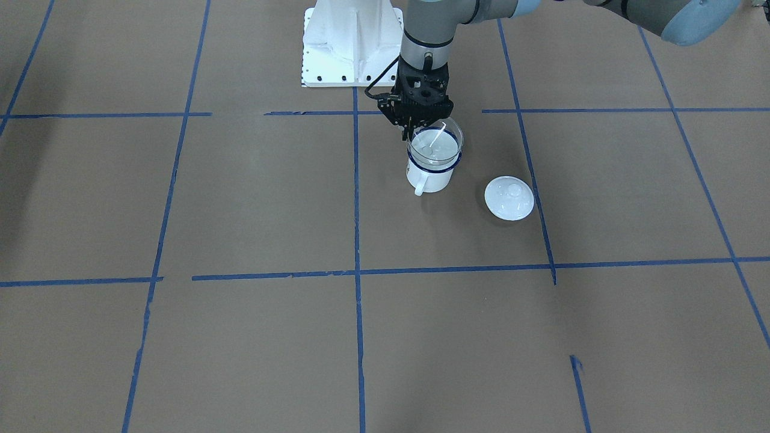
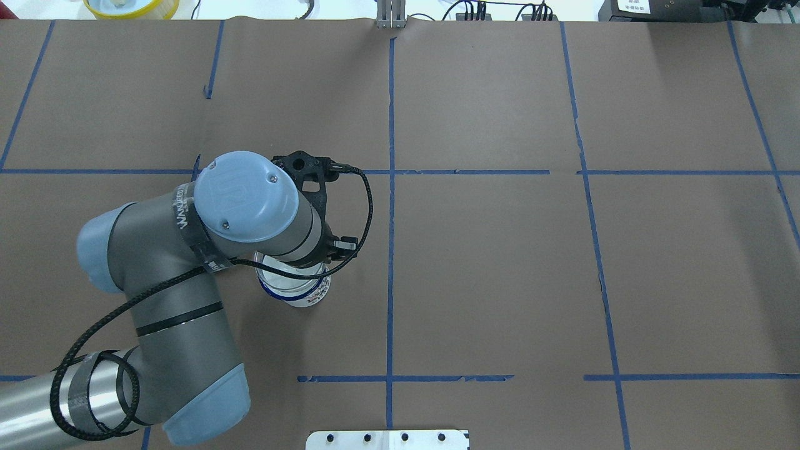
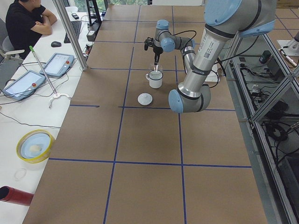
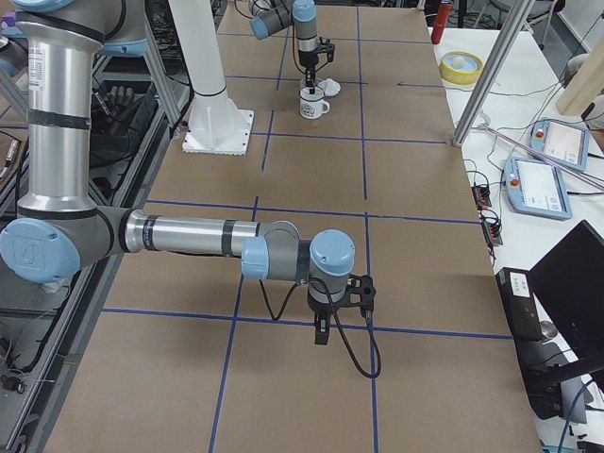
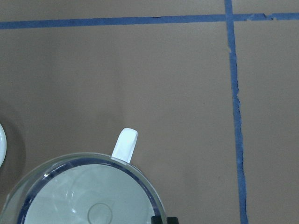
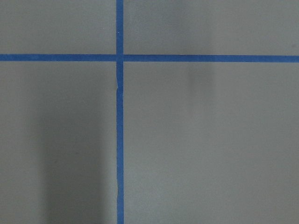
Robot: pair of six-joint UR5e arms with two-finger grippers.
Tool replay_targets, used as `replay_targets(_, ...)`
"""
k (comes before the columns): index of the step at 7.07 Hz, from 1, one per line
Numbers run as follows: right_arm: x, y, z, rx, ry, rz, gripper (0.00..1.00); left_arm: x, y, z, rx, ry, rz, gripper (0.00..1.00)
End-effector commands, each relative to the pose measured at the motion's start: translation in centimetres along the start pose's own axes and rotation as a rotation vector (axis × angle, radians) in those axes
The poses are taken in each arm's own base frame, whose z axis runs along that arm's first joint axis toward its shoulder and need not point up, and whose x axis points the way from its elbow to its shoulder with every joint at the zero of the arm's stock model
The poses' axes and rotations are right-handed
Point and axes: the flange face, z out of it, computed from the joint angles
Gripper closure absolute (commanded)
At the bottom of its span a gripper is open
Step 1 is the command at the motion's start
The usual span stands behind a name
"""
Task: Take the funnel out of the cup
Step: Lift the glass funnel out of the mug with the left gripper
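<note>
clear funnel [image 1: 434,141] seated in the mouth of the white cup [image 1: 428,177], wide rim standing above the cup's dark blue edge. cup upright on the brown counter [image 1: 240,198], loop handle [image 1: 419,187] turned toward the operators' side. clamped on the funnel's rim, on the side nearest the robot's base: the left tool [image 1: 409,133], pointing straight down, fingers drawn together with the thin wall between them. in the left wrist view, only a dark fingertip [image 5: 167,219] at the bottom edge, right against that rim. near the cup on the robot's left, not touching it, a round white lid [image 1: 509,198] with a knob, flat on the counter. blue tape lines [image 1: 356,198] in a grid over the counter, and a white base plate [image 1: 352,42] beyond the cup. well apart from all this, the right tool [image 4: 321,332], pointing down, low over the counter near a tape line. seen only in the right side view, so cannot tell whether apart or together.
</note>
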Motion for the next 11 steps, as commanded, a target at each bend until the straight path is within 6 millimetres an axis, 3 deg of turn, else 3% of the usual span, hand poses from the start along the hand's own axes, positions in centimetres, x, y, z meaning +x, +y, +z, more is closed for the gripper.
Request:
replay_targets(1,0.0,0.0,0.0,0.0,0.0,0.0,0.0,-1.9,-1.8,-6.2,0.039,0.036,-0.036,1.0)
replay_targets(3,0.0,0.0,0.0,0.0,0.0,0.0,0.0,-8.3,-9.3,-14.4,0.135,0.077,-0.165,1.0)
replay_targets(5,0.0,0.0,0.0,0.0,0.0,0.0,0.0,-10.1,-12.8,-16.1,0.24,0.148,-0.219,1.0)
replay_targets(7,0.0,0.0,0.0,0.0,0.0,0.0,0.0,-11.7,-19.0,-12.1,0.385,0.245,-0.427,1.0)
replay_targets(9,0.0,0.0,0.0,0.0,0.0,0.0,0.0,-13.7,-23.2,-6.8,0.531,0.373,-0.688,1.0)
replay_targets(11,0.0,0.0,0.0,0.0,0.0,0.0,0.0,-14.3,-23.0,-0.1,0.675,0.45,-0.919,1.0)
